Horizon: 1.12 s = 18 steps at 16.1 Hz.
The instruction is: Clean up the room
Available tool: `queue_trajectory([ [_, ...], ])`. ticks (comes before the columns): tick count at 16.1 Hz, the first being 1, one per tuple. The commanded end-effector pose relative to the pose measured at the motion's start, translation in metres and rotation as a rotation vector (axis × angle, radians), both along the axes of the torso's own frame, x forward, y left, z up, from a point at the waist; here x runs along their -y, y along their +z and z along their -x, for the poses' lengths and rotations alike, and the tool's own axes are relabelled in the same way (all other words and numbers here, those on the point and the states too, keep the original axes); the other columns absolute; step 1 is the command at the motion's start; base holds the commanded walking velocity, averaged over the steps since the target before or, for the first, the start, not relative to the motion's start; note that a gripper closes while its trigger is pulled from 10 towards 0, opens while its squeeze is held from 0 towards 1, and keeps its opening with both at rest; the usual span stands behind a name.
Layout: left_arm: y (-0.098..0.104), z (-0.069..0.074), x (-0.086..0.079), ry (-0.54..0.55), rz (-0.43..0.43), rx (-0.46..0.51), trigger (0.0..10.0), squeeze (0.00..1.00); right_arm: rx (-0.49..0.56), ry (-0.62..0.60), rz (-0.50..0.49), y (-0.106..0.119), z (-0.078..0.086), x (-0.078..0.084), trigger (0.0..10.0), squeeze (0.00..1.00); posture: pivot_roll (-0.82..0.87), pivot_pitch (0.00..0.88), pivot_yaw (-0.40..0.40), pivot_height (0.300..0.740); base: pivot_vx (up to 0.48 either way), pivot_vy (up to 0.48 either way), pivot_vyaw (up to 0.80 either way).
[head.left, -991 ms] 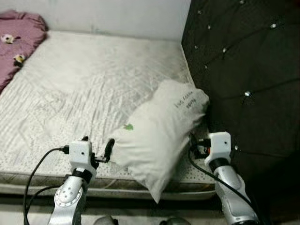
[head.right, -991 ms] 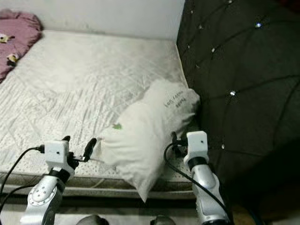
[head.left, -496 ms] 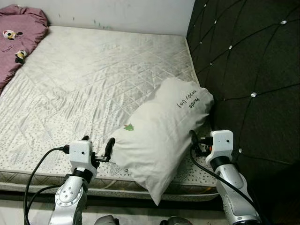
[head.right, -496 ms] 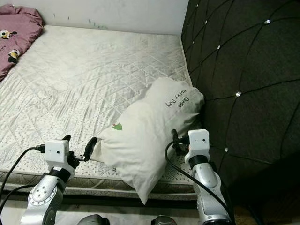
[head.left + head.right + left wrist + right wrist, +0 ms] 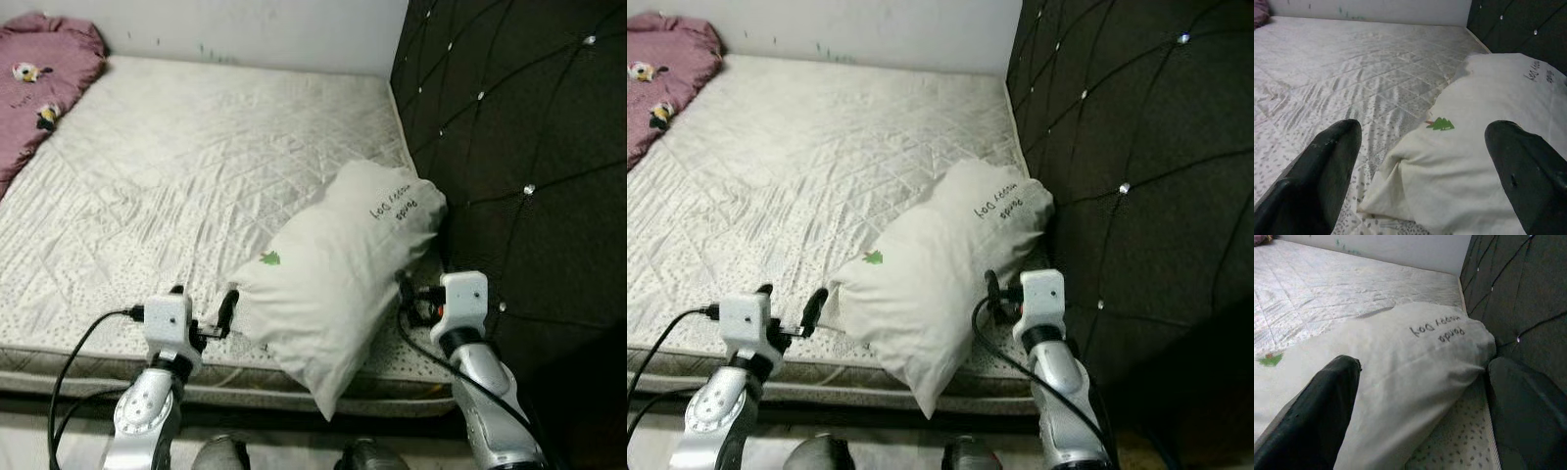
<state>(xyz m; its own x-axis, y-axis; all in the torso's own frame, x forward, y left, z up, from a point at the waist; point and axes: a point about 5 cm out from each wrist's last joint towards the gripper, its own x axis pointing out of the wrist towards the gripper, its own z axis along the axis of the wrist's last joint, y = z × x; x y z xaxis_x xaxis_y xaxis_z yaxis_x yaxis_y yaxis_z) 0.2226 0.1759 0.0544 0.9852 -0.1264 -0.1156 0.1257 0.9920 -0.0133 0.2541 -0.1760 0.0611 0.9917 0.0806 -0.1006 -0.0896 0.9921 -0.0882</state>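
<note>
We see a white pillow w/ small green tree print (image 5: 333, 279) lying diagonally on the quilted white mattress (image 5: 196, 166), one end against the black tufted headboard (image 5: 519, 147), other end hanging over the near edge. Our left gripper (image 5: 201, 304) sits at its near-left corner, jaws wide; right gripper (image 5: 407, 294) beside its headboard side, jaws wide. Pink blanket (image 5: 39, 73) at far left

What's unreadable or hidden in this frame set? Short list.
1. Pillow lettering: too small and upside down in the head views, only partly legible in the right wrist view.
2. Right gripper fingertips: in the head views the gripper's own housing partly covers them, so contact is unclear.
3. Pink blanket: cut off by the frame's left edge.
4. Mattress under the pillow: covered.
5. Left gripper contact with the pillow's corner: too small to judge.
</note>
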Motion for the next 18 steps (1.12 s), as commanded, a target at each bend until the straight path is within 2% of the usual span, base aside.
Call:
queue_trajectory([
  [1, 0.0004, 0.0002, -0.0006, 0.003, -0.005, -0.004, 10.0, 0.00, -0.010, 0.001, 0.000, -0.0005, 0.0011, 0.0011, 10.0, 0.00, 0.00, 0.045, -0.047, 0.630, 0.000, 0.000, 0.00],
  [17, 0.0006, 0.0001, -0.0006, 0.005, -0.006, -0.004, 10.0, 0.00, -0.011, 0.002, 0.000, -0.0004, 0.0010, 0.0010, 10.0, 0.00, 0.00, 0.046, -0.049, 0.626, 0.000, 0.000, 0.00],
  [18, 0.0026, 0.0033, 0.0000, 0.001, 0.017, 0.012, 10.0, 0.00, -0.017, 0.083, 0.024, 0.0007, -0.0046, -0.0085, 10.0, 0.00, 0.01, 0.057, -0.069, 0.626, 0.352, 0.000, 0.00],
])
